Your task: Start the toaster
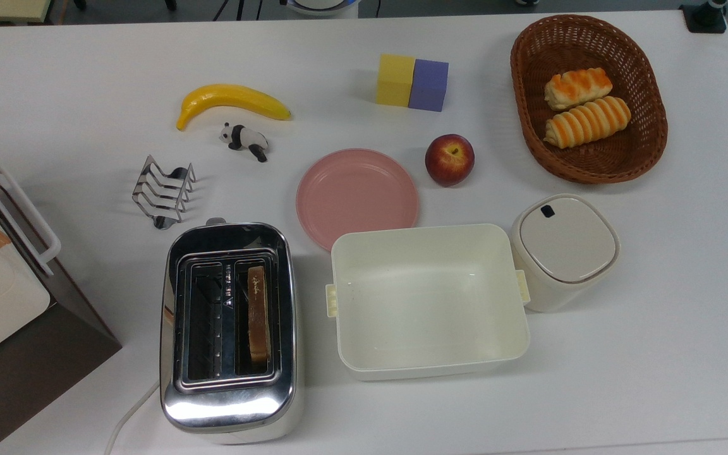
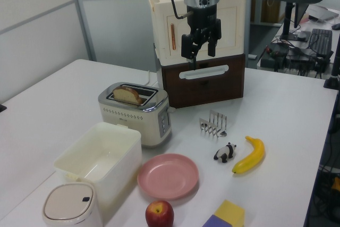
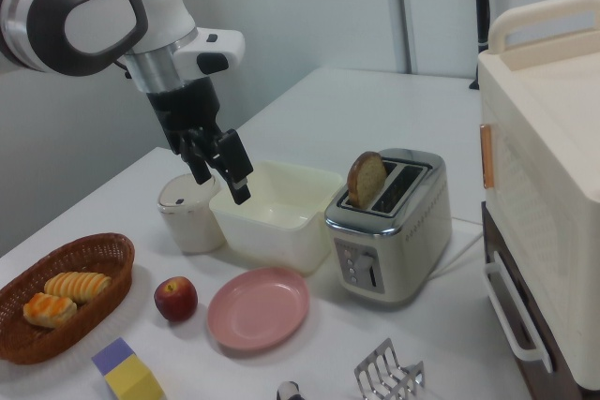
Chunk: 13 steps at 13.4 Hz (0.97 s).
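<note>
The shiny chrome two-slot toaster [image 1: 228,328] sits near the table's edge at the top view's lower left, a slice of browned toast [image 3: 366,179] standing proud in one slot, so I judge it not yet started. Its control face, with a slim lever slot [image 3: 372,273], shows in the right view, turned toward the pink round plate [image 3: 259,306]. A deep cream plastic tub [image 1: 430,354] stands just beside the toaster; the small wire toast rack [image 1: 163,191] lies near its lever end.

My black two-finger gripper [image 2: 201,42] hangs high in the air, well apart from the toaster, its jaws fully open and gripping nothing. In the left view it hovers before the white-and-brown box appliance [image 2: 223,81]; in the right view it hangs above the tub.

I read this as the approach step. The next move, as I judge it, calls for bringing the fingers down to the lever end, setting a fingertip on top of the lever, and pressing straight down until it latches, without nudging the rack or the plate.
</note>
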### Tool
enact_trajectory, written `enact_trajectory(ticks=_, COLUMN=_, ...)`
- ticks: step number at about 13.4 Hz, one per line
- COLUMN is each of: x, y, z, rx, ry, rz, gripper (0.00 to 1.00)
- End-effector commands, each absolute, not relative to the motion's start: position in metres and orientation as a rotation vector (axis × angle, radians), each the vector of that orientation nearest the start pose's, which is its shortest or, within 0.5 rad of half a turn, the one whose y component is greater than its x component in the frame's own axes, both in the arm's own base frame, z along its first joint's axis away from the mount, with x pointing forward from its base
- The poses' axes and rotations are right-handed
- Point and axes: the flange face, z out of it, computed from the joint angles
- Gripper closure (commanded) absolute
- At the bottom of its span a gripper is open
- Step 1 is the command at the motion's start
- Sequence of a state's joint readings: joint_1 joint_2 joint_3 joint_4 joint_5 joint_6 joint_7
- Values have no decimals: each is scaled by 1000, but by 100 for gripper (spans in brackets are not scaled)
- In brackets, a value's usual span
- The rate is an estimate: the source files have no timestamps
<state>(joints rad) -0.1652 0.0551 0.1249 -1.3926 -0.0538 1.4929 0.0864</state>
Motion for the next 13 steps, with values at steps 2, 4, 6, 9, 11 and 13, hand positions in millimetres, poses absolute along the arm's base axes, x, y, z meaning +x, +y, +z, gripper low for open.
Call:
enact_trajectory(ticks=2, x=554, y=-41, z=679, rx=-3166, ry=99, rz=-98, gripper=0)
enact_trajectory(ticks=4, x=553, y=-42, z=679, rx=-3167, ry=112, rz=-98, gripper=0)
enact_trajectory(ticks=6, x=555, y=-44, z=677, rx=-3163, ry=118, rz=-91, gripper=0)
enact_trajectory(ticks=9, x=555, y=-45, z=676, rx=-3158, ry=115, rz=-89, gripper=2)
enact_trajectory(ticks=11, x=556, y=-44, z=676, rx=-3158, ry=103, rz=-93, gripper=51)
enact_trajectory(ticks=13, x=559, y=-44, z=673, rx=-3157, ry=97, rz=-103, gripper=85)
